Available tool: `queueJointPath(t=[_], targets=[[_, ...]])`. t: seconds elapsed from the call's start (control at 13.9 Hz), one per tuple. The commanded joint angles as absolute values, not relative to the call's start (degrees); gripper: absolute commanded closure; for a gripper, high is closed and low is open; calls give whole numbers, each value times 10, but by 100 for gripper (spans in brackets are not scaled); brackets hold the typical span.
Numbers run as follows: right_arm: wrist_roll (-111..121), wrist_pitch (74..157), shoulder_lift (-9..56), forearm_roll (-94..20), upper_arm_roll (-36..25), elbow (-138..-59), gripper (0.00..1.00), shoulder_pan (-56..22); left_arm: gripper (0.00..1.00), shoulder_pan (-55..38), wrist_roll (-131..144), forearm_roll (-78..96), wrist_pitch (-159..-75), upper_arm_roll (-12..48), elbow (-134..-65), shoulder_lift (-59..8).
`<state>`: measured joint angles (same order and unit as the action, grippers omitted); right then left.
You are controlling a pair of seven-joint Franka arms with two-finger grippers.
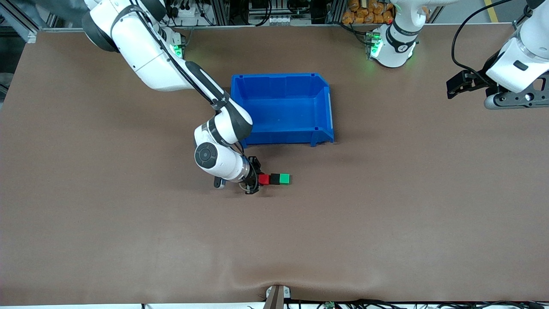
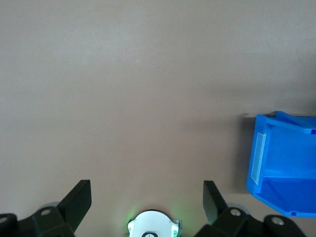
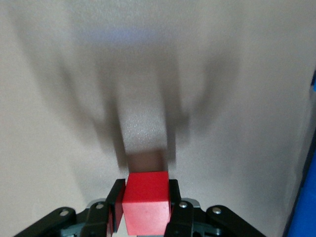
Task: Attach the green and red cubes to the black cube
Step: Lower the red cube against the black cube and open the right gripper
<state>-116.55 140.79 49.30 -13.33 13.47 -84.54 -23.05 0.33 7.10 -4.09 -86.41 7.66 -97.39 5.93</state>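
The red cube [image 1: 263, 179], the black cube [image 1: 275, 178] and the green cube [image 1: 284, 178] form a touching row on the brown table, with the black one in the middle. The row lies nearer to the front camera than the blue bin [image 1: 279, 76]. My right gripper [image 1: 259, 180] is low at the red end of the row and shut on the red cube [image 3: 146, 200]. Its fingers [image 3: 117, 197] press on two facing sides. The black and green cubes are hidden in the right wrist view. My left gripper [image 1: 455, 88] waits open and empty [image 2: 146, 190] at the left arm's end of the table.
The blue bin is empty and stands in the middle of the table, nearer the robot bases. Its corner shows in the left wrist view [image 2: 281, 158], and its edge shows in the right wrist view [image 3: 307, 217]. The left arm's base [image 1: 392, 43] stands at the table's back edge.
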Motion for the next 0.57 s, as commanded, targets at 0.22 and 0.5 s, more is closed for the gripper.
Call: queueJointPath(t=[0.22,0.5], targets=[[-1177,1408,512,-135,126,-817,100,-251,0,9,66,-28,-871,77,-992,77],[-1175,1407,511,-133,125,-817,56,-250,0,9,66,-28,-876,77,-992,76]])
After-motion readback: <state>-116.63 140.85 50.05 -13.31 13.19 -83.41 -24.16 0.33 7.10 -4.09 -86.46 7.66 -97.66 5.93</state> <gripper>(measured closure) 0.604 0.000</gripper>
